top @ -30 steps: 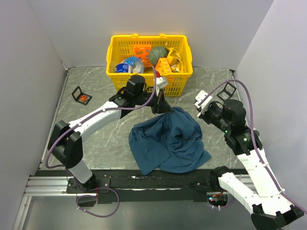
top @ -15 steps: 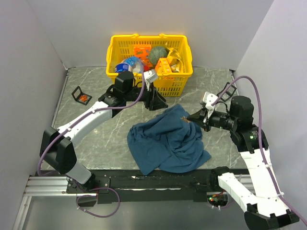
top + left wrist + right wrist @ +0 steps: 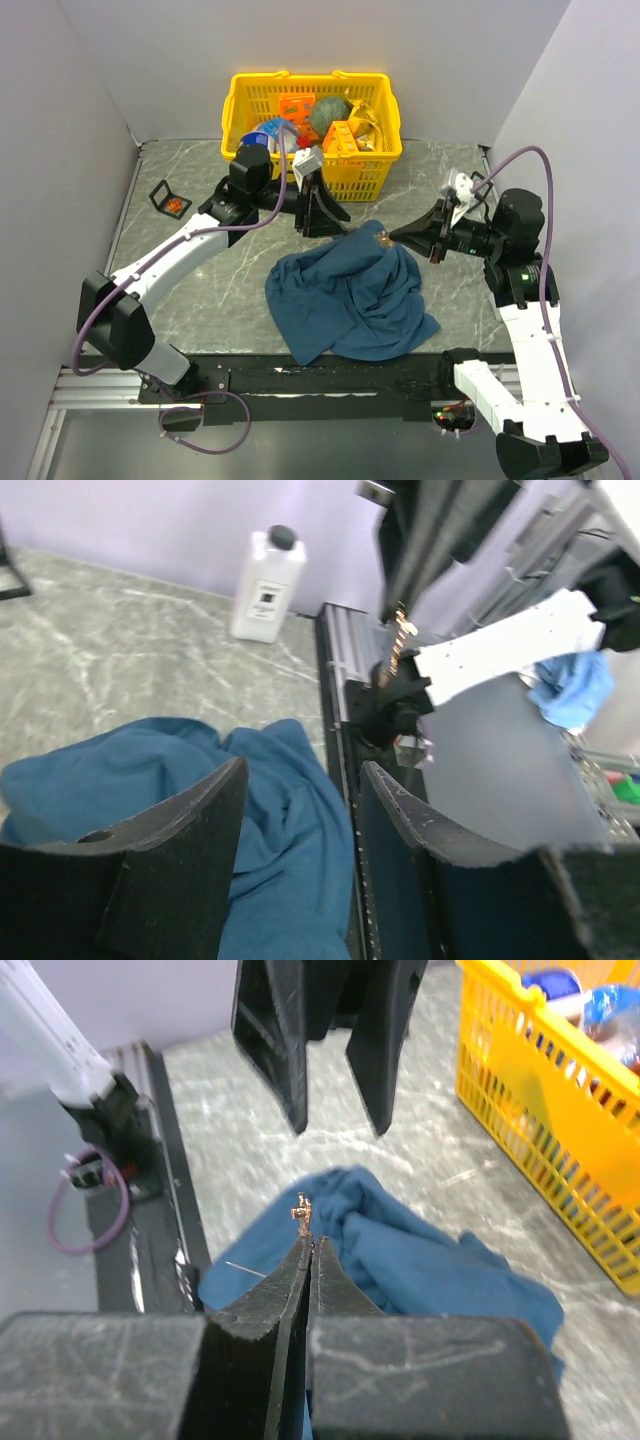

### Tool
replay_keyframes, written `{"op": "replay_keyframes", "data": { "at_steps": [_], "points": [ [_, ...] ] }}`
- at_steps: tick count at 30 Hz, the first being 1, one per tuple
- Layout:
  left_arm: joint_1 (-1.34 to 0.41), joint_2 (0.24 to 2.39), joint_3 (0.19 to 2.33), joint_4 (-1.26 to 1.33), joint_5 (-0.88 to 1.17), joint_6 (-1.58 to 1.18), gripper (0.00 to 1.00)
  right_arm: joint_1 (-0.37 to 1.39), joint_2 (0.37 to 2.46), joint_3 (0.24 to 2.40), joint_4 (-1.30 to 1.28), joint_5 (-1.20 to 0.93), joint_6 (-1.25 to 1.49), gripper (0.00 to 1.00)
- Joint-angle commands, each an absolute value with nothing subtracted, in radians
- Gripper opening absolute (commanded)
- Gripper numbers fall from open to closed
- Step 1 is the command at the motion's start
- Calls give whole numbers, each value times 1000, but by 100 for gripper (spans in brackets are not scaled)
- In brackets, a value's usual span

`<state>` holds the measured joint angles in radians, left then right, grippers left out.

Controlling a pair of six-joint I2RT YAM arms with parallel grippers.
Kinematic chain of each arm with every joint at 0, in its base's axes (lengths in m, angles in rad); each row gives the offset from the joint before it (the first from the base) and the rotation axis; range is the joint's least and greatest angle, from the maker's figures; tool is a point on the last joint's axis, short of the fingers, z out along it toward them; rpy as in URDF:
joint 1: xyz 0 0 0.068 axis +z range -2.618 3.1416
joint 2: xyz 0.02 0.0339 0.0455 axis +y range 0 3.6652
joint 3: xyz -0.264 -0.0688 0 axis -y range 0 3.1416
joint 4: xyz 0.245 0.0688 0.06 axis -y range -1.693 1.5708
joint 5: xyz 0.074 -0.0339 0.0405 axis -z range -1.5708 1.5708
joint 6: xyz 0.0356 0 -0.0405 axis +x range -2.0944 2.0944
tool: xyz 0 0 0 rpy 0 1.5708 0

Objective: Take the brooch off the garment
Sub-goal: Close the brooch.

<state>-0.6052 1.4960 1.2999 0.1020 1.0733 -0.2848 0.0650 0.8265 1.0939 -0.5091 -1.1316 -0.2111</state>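
The left gripper [image 3: 322, 218] hangs between the yellow basket [image 3: 385, 150] and the top edge of the garment [image 3: 345, 295]. Its jaws are part open with nothing in them, pointing down and toward the cloth. The left forearm reaches in from the left side of the table.

The blue garment lies crumpled mid-table, and the brooch [image 3: 383, 238] sits over its upper right fold. It is a tiny orange-gold piece pinched at the very tip of the right gripper [image 3: 395, 237]. That gripper's jaws are pressed together on it.

In the right wrist view the brooch [image 3: 301, 1208] sticks out past the closed tips, its long axis roughly in line with the fingers. It seems lifted clear of the cloth, though I cannot tell if a pin catches.

The right arm is nearer the brooch. It reaches leftward with its forearm near level, so drawing back to the right looks like the way out.
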Motion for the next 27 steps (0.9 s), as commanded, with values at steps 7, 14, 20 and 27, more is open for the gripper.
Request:
{"op": "replay_keyframes", "data": {
  "at_steps": [7, 14, 20, 27],
  "points": [
    [-617, 1459, 1402, 87, 1215, -270, 55, -31, 862, 1005, 128, -1341, 371, 0],
    [-660, 1494, 1396, 192, 1209, -377, 55, -98, 870, 836, 686, -1378, 879, 0],
    [-699, 1534, 1394, 261, 1180, -454, 55, -100, 851, 813, 696, -1381, 907, 0],
    [-715, 1542, 1390, 230, 1128, -436, 55, -98, 838, 802, 683, -1381, 896, 0]
  ]
}}
